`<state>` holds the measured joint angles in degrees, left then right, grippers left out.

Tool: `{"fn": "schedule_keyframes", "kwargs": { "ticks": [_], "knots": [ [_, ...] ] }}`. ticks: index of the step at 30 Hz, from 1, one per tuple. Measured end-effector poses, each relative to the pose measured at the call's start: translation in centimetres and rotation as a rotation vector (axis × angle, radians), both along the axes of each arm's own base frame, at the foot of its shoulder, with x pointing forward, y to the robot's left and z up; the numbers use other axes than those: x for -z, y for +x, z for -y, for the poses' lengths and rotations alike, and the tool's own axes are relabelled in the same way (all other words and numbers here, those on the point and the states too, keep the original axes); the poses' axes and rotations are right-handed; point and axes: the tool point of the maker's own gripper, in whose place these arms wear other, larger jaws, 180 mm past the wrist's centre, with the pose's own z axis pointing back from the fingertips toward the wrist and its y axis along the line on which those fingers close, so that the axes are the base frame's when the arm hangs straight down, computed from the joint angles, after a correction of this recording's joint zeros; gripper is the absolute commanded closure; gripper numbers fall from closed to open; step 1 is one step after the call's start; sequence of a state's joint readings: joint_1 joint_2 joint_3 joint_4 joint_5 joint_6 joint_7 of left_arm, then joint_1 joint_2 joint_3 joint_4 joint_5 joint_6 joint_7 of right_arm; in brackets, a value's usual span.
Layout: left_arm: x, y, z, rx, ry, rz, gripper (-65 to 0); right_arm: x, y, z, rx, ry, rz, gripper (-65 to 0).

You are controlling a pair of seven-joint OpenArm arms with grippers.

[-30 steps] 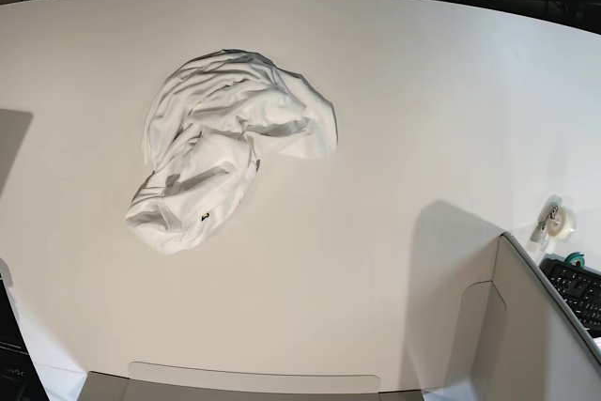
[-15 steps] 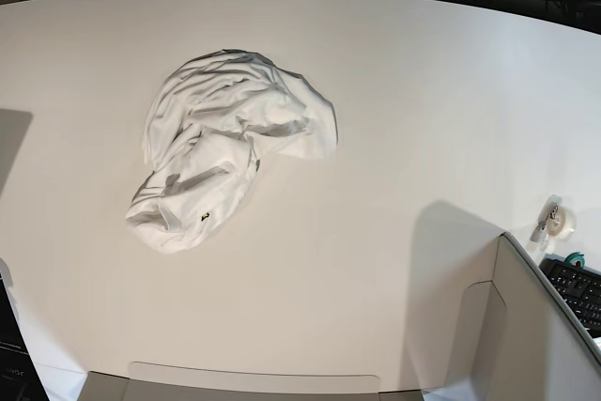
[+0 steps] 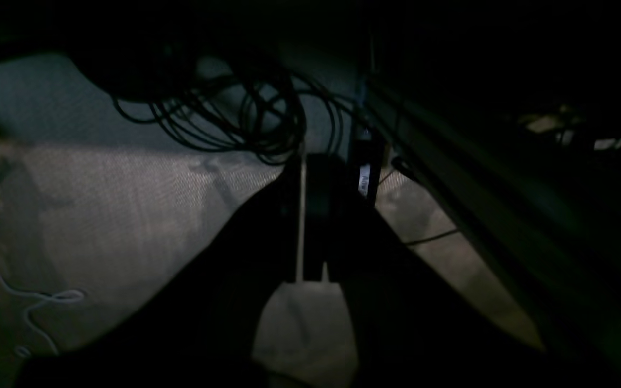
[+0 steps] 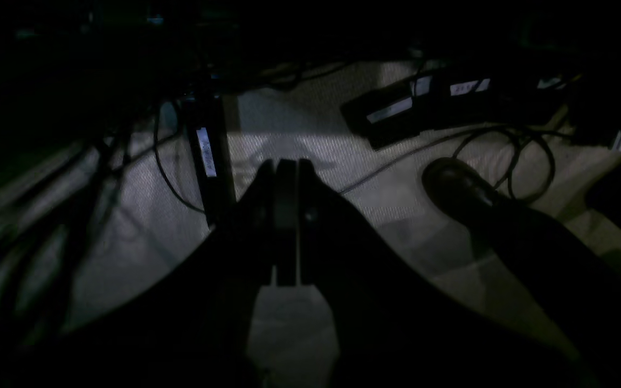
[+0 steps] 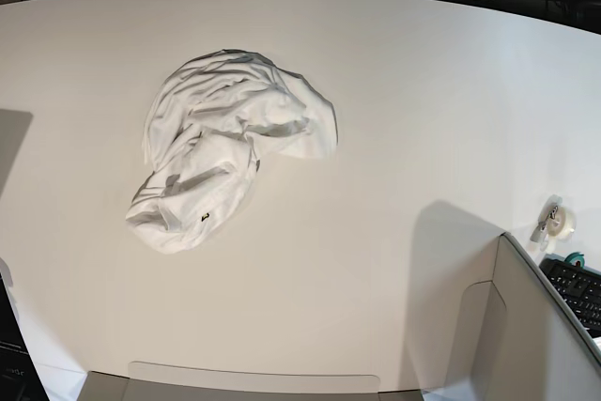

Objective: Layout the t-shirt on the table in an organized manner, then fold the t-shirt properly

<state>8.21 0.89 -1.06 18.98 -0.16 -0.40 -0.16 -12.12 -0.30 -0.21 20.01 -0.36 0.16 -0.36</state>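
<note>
Left end effector (image 3: 310, 215) closed, empty, over dim floor with cables (image 3: 235, 118). Right end effector (image 4: 287, 215) closed, empty, likewise. T-shirt (image 5: 230, 143) crumpled, left of counter (image 5: 423, 91) centre, nearer far edge, tag (image 5: 205, 217) showing.

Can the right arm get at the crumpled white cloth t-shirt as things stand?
Probably yes: the crumpled white cloth t-shirt lies alone on the off-white table, nothing on or beside it. The right gripper, fingers shut, is off the table over dark floor.
</note>
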Motion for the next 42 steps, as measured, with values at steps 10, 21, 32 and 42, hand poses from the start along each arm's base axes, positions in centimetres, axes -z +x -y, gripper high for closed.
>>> {"fn": "schedule_keyframes", "kwargs": {
  "ticks": [10, 21, 32, 42],
  "knots": [
    [-1.9, -3.6, -1.2, 0.006, 0.032, 0.046, 0.0, -2.1, -3.7, 1.8, -0.015, -0.03, 0.038, -0.2],
    [-7.9, -3.9, -2.7, 0.029, 0.067, 0.119, 0.0, -7.8, -3.7, 4.1, -0.062, -0.076, 0.19, -0.2],
    [-18.9, 0.1, -1.8, 0.18, 0.057, 0.331, 0.0, -18.2, -0.4, 4.0, -0.275, -0.136, 0.416, -0.2],
    [-26.4, 5.4, -0.7, 0.224, 0.054, 0.494, 0.0, -26.4, 4.0, 5.5, -0.34, -0.247, 0.603, -0.2]
  ]
}}
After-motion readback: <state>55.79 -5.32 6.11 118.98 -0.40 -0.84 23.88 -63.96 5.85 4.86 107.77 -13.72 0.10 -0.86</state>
